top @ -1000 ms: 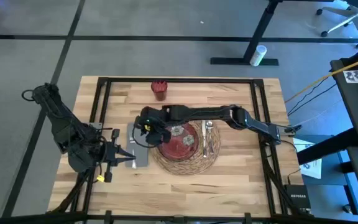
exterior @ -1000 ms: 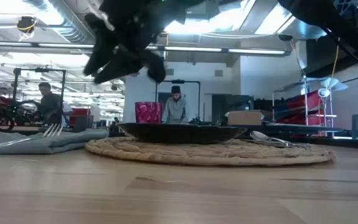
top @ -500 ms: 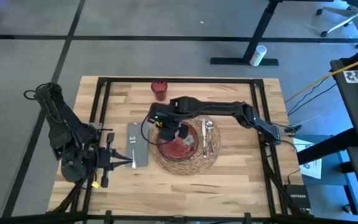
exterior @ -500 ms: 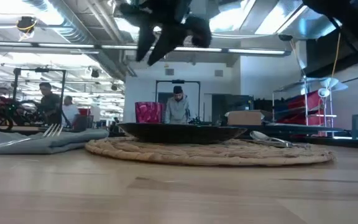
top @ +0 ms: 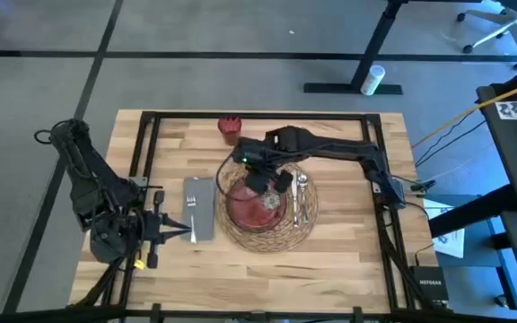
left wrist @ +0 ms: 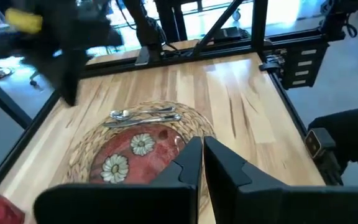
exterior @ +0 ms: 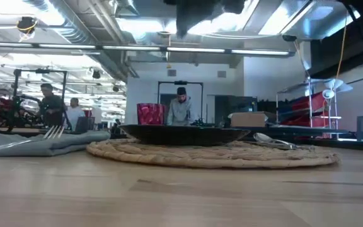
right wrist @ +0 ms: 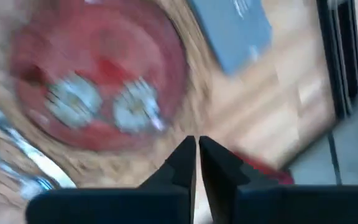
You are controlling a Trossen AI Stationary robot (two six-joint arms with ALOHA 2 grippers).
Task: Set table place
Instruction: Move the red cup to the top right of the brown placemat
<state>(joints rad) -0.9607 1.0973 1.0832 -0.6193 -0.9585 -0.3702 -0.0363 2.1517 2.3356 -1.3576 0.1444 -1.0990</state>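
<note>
The right end effector (top: 260,175) hangs above the far-left part of the dark red plate (top: 258,205), fingers (right wrist: 185,163) clenched together on nothing. The left end effector (top: 182,230) waits at the near-left of the surface (top: 348,260), clenched and empty, tips just beside the gray napkin (top: 199,208). The plate sits left of center on the round woven mat (top: 308,229). A fork (top: 190,210) lies on the napkin, left of the mat. Silver cutlery (top: 300,199) lies on the mat, right of the plate. A small red cup (top: 230,127) stands beyond the mat, apart from it.
</note>
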